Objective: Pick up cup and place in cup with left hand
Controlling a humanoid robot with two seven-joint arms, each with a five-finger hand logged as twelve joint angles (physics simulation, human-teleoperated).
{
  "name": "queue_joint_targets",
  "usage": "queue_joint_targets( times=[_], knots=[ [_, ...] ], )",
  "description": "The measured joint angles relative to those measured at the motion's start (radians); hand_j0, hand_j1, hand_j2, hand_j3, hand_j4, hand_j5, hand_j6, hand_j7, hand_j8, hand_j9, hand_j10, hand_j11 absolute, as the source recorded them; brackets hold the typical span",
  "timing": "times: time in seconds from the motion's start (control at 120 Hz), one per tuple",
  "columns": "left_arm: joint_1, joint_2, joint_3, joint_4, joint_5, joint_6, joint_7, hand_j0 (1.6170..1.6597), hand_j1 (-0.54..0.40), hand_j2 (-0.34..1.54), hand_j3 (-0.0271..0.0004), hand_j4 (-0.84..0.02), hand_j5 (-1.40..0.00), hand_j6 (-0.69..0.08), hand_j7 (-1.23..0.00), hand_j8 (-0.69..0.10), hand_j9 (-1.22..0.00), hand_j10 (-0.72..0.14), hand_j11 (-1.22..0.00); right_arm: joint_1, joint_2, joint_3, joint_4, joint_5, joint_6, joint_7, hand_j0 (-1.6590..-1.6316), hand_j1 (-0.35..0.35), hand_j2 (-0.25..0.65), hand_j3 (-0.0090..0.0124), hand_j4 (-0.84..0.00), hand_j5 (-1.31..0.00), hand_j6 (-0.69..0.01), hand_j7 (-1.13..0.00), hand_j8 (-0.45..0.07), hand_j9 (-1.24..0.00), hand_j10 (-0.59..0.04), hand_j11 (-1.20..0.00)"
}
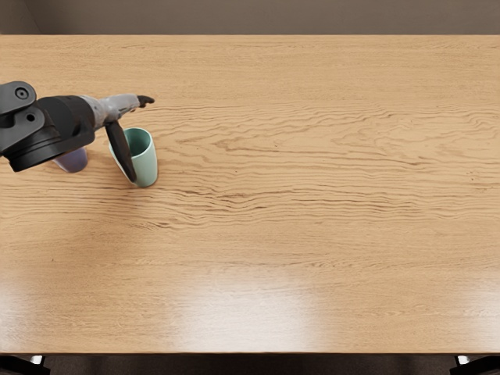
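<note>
My left hand (125, 117) reaches in from the left edge over the left part of the table, its fingers extended and the dark thumb spread away from them. A mint-green cup (146, 166) stands upright just beside it. The thumb crosses in front of the cup's left side; whether it touches the cup I cannot tell. Below my left wrist a purple cup (74, 161) shows only in part, with its upper portion hidden by the arm. The right hand is out of view.
The wooden table (297, 195) fills most of the view, its far edge near the top and its near edge near the bottom. Dark parts with white ends show at both bottom corners.
</note>
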Motion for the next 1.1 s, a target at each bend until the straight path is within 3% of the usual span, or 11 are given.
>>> queue_joint_targets(
  times=[0.408,0.742,0.892,1.0,1.1],
  knots=[
    [-0.006,-0.014,0.037,0.01,0.001,-0.007,0.0,1.658,0.085,0.05,0.0,-0.225,-0.29,-0.226,-0.29,-0.226,-0.29,-0.225,-0.29,0.0,0.0,0.0,0.0,0.0,0.0,0.0,-1.6581,-0.349,0.0,0.0,0.0,0.0,-0.001,0.0,0.0,0.0,0.0,0.0],
    [-0.003,-0.012,0.041,0.031,0.001,-0.033,0.0,1.658,-0.016,0.06,0.0,-0.312,-0.4,-0.313,-0.4,-0.316,-0.4,-0.311,-0.4,0.0,0.0,0.0,0.0,0.0,0.0,0.0,-1.6581,-0.349,0.0,0.0,0.0,0.0,-0.001,0.0,0.0,0.0,0.0,0.0],
    [-0.003,-0.012,0.041,0.039,0.005,-0.049,0.0,1.6579,-0.069,0.08,0.0,-0.374,-0.45,-0.339,-0.46,-0.315,-0.46,-0.365,-0.46,0.0,0.0,0.0,0.0,0.0,0.0,0.0,-1.6581,-0.349,0.0,0.0,0.0,0.0,-0.001,0.0,0.0,0.0,0.0,0.0],
    [-0.003,-0.015,0.04,0.04,0.007,-0.066,0.0,1.6578,-0.123,0.1,0.0,-0.449,-0.49,-0.304,-0.52,-0.298,-0.53,-0.425,-0.53,0.0,0.0,0.001,0.0,0.0,0.0,0.0,-1.6581,-0.349,0.0,0.0,0.0,0.0,-0.001,0.0,0.0,0.0,0.0,0.0],
    [-0.003,-0.015,0.039,0.041,0.009,-0.076,0.0,1.6571,-0.158,0.14,0.0,-0.465,-0.52,-0.266,-0.55,-0.238,-0.57,-0.37,-0.59,0.0,0.0,0.001,0.0,0.0,0.0,0.0,-1.6581,-0.349,0.0,0.0,0.0,0.0,-0.001,0.0,0.0,0.0,0.0,0.0]
  ],
)
